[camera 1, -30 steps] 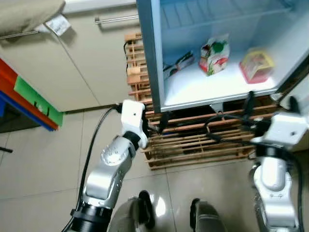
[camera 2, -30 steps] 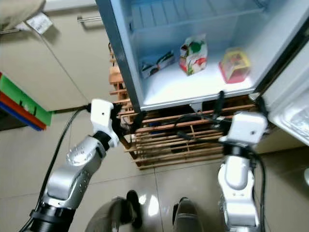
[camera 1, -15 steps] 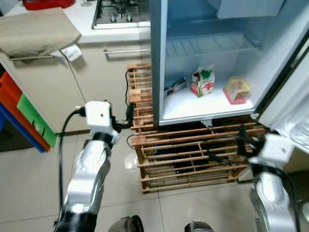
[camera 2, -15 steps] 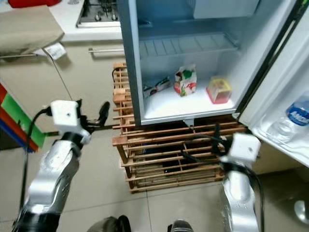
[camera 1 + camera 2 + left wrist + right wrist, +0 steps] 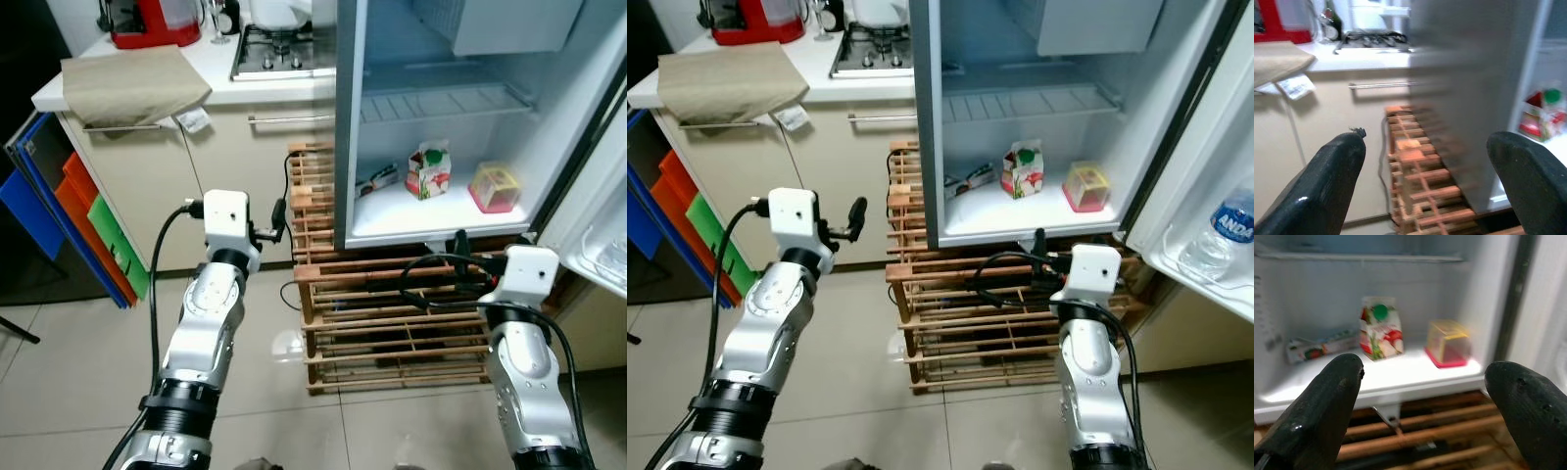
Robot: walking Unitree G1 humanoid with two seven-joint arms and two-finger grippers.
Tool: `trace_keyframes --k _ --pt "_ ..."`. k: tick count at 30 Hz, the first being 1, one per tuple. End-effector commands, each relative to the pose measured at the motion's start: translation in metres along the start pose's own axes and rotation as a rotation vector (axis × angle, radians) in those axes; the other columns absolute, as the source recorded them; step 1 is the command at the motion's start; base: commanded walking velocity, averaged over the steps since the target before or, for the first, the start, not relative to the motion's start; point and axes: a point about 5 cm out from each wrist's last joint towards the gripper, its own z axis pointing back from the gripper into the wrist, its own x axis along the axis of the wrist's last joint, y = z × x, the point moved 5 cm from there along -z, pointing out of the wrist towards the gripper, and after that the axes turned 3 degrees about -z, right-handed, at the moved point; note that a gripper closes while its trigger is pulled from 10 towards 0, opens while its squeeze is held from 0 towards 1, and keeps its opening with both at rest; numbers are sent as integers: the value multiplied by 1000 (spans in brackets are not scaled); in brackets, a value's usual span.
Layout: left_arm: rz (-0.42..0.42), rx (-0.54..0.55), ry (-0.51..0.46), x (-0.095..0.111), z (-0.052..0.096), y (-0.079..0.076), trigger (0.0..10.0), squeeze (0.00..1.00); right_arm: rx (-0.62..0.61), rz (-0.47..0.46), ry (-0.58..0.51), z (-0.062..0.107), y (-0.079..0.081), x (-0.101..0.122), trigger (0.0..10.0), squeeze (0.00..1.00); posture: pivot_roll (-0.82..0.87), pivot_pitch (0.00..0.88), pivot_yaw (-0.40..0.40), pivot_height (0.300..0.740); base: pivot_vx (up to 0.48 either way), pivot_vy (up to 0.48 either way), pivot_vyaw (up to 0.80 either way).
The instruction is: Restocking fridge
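The fridge stands open on a wooden rack, and its bottom shelf holds three things: one carton with a green cap and red fruit printed on it, one yellow box on a red base to its right, and one flat packet lying to its left; none of their lettering can be read. One water bottle with a blue label sits in the door shelf; its writing is cut off but the letters "ANDA" can be read. The left gripper hovers empty beside the fridge's outer wall, fingers spread apart. The right gripper hangs just below the shelf edge, fingers likewise spread and holding nothing.
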Motion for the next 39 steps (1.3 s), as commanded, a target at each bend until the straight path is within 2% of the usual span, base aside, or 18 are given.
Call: trace_keyframes --k 1,10,13,20,25,28,31,32,33,35,36,37,38,39 --pt "-7 -5 -16 3 0 2 10000 0 -19 7 5 1 -7 -1 10000 0 -208 0 79 740 0 0 0" --pt "25 -45 -46 4 4 -4 10000 0 -27 28 20 2 -15 -5 10000 0 -212 7 83 740 0 -427 0" --pt "63 -53 -64 6 6 -5 10000 0 -29 29 25 2 -17 -6 10000 0 -213 6 83 740 0 -469 0" --pt "67 -59 -59 4 7 -6 10000 0 -22 36 35 4 -19 -9 10000 0 -219 6 81 740 0 -460 0" --pt "74 -67 -55 3 7 -8 10000 0 -17 40 49 10 -21 -13 10000 0 -228 1 83 740 0 -461 0" --pt "74 -73 -44 0 6 -10 10000 0 -7 46 76 19 -23 -22 10000 0 -236 1 85 740 0 -460 0" --pt "73 -74 -36 -2 5 -10 10000 0 19 114 99 26 -25 -30 10000 0 -240 0 86 740 0 -458 0" --pt "81 -82 -12 -8 1 -10 10000 0 74 146 157 35 -23 -47 10000 0 -244 0 87 740 259 -401 0" --pt "81 -82 -12 -8 1 -10 10000 0 74 146 157 35 -23 -47 10000 0 -244 0 87 740 259 -401 0" --pt "109 -55 10 -13 -3 -3 10000 0 134 170 276 49 -23 -74 10000 0 -248 0 86 740 133 0 0" --pt "106 -48 34 -18 -6 -1 10000 0 144 198 376 60 -28 -95 10000 0 -249 0 87 740 0 0 0" --pt "61 -50 105 -32 -11 0 10000 0 121 278 610 87 -49 -138 10000 0 -248 0 88 740 0 0 0" --pt "39 -52 135 -38 -12 0 10000 0 100 294 686 98 -58 -150 10000 0 -247 0 88 740 0 0 0" --pt "39 -52 135 -38 -12 0 10000 0 100 294 686 98 -58 -150 10000 0 -247 0 88 740 0 0 0"
